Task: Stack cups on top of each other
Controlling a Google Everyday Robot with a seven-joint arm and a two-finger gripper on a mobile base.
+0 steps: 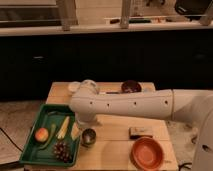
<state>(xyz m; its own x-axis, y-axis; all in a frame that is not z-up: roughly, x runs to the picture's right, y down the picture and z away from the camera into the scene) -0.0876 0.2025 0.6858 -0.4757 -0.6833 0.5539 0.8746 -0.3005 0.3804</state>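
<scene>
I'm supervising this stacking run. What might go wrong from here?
The end effector hangs just over the cup, close beside the tray; an off-centre descent might knock the cup against the tray wall. The arm crosses the table near the dark bowl; a swing might clip it.
</scene>
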